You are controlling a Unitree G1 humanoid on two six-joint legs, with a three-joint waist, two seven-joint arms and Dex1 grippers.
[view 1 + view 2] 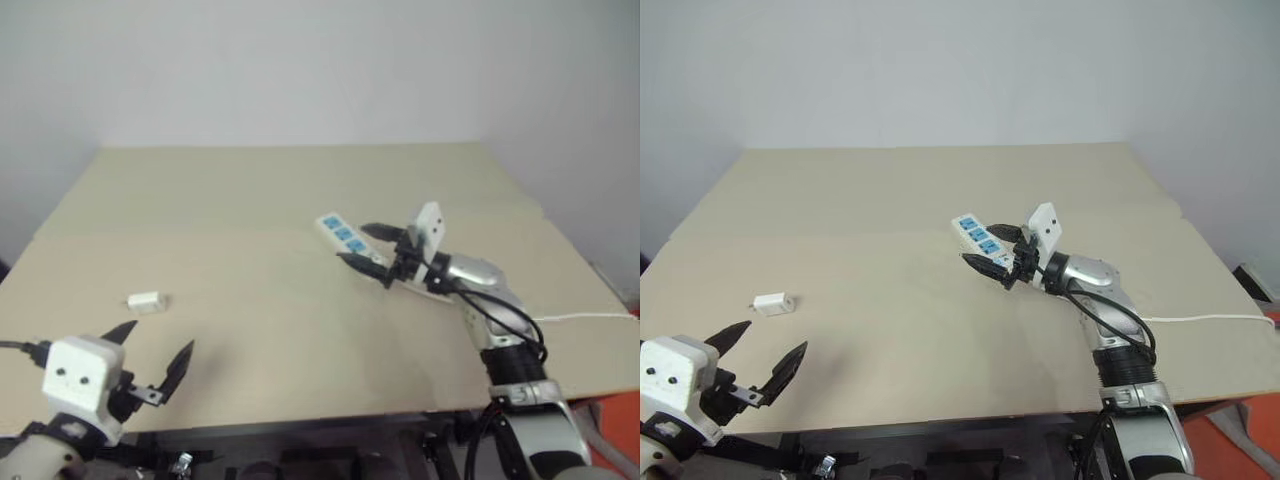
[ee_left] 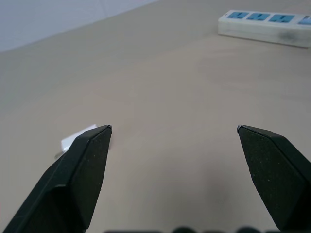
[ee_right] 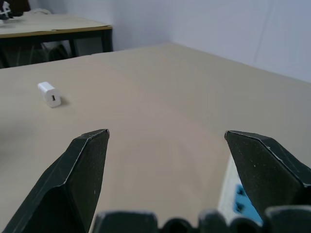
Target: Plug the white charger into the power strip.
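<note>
The white charger [image 1: 146, 301] lies on the tan table near its left side, a small white block, also seen as the charger [image 3: 49, 93] and the charger [image 2: 73, 141] half hidden behind a finger. The power strip [image 1: 345, 238], white with blue sockets, lies right of centre, its cord [image 1: 585, 317] trailing right. My right gripper [image 1: 372, 250] hovers open just over the strip's near end, fingers pointing left. My left gripper [image 1: 155, 352] is open at the table's front left edge, short of the charger, nothing between its fingers.
The tan table [image 1: 250, 200] has a seam running across its middle, with a pale wall behind. Another table [image 3: 53, 26] stands in the background of the right wrist view. An orange object [image 1: 615, 440] sits below the table's front right corner.
</note>
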